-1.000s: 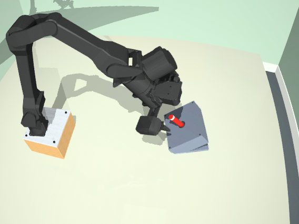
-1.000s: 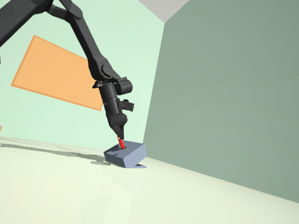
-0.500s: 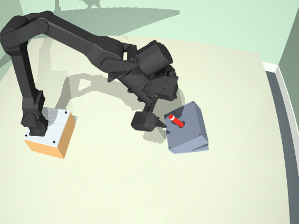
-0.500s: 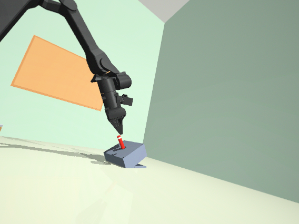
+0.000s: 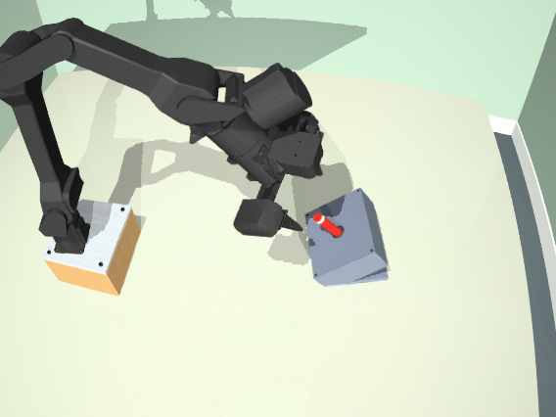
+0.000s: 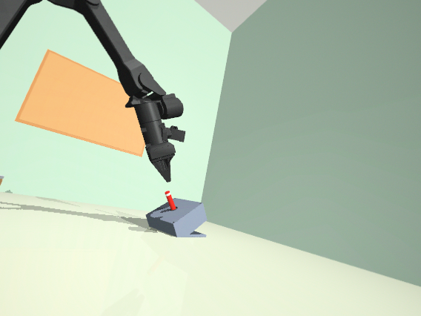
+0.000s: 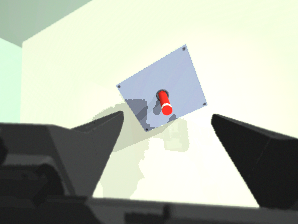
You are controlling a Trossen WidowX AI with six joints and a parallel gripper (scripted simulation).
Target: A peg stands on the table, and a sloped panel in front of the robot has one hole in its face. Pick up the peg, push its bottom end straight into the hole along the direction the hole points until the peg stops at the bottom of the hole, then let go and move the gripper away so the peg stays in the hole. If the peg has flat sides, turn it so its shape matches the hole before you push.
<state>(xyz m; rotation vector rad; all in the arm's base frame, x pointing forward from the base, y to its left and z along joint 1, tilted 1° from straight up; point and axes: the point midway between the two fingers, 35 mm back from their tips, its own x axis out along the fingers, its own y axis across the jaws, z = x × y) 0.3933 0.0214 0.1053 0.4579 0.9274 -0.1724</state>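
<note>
The round red peg (image 5: 329, 226) (image 6: 170, 202) (image 7: 164, 101) with a white band near its top stands in the hole of the sloped blue-grey panel (image 5: 343, 254) (image 6: 189, 216) (image 7: 175, 67). Its bottom end is hidden inside the hole, and its upper part sticks out of the face. My gripper (image 6: 168, 181) (image 7: 166, 116) is open and empty. It is clear of the peg, with its fingertips above the peg's top in the exterior view. In the wrist view the peg shows between the two wide-set fingers but farther away, beyond the tips.
The arm's base sits on an orange block with a silver top (image 5: 105, 245) at the left in the top view. An orange board (image 6: 81, 104) is on the wall behind the arm in the exterior view. Walls rise behind the table.
</note>
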